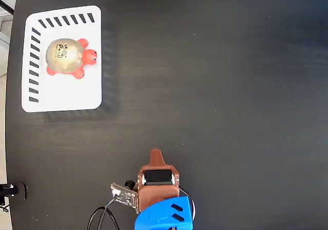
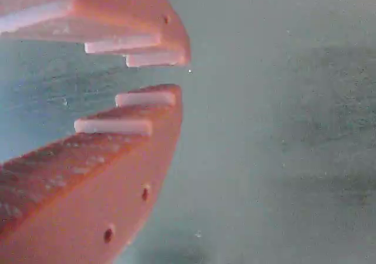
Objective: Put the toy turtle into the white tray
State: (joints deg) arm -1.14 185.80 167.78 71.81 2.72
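Since the wrist view is closest, start there: gripper jaws nearly together, only a thin gap between the toothed tips, nothing between them. So the claw is empty and as good as closed. Behind the jaws just blurred grey-green surface, no turtle, no tray in that view.

Fixed view, near edge: arm at bottom centre, brown jaw section pointing up-frame, blue body behind it, small circuit board and black cable on its left. Jaw opening can't be read from this overhead angle.

Table is dark, bare across the middle.

Far corner, top left: white tray, striped along its top and left edges. Toy turtle sits inside it, in the upper half, head to picture-right, code sticker up. Well apart from the gripper. Looks to me like the task is already met.

Handling, as a guess: small, light, hard moulded plastic, so stiff. Domed shell looks glossy and probably slippery, so tips could slide off a top pinch. Better to take it low across the shell sides, between the feet.

Hard to tell: turtle's underside, tray rim height (reads flat from above), arm base cut off by the bottom edge.
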